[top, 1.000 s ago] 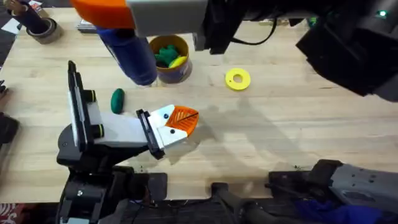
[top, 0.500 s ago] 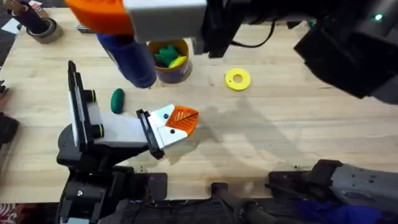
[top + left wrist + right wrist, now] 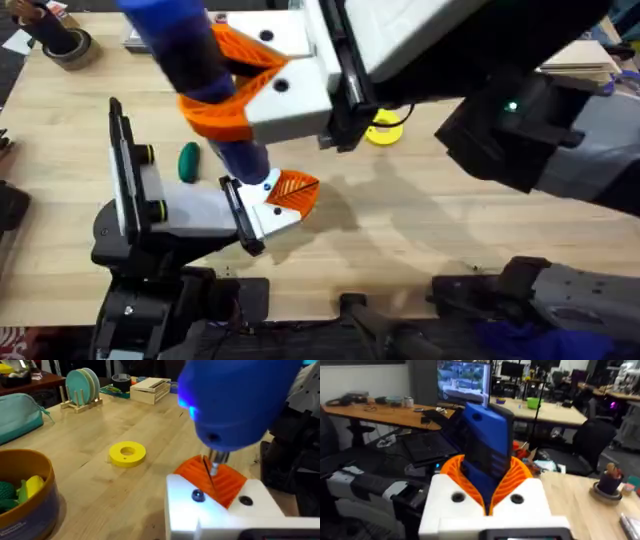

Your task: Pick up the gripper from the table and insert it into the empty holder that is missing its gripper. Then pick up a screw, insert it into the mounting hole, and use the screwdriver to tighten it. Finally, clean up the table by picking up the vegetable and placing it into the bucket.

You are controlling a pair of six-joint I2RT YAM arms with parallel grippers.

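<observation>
The right tool, clamped on the screwdriver, has swung down from the bucket; its tip is now just above the holder, ready for tightening. The left tool is shut and still.

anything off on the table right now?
Nothing damaged or spilled. One leftover: the vegetable lies on the table beside the holder, not in the bucket. The right gripper holds the screwdriver with its tip down just above the holder.
</observation>
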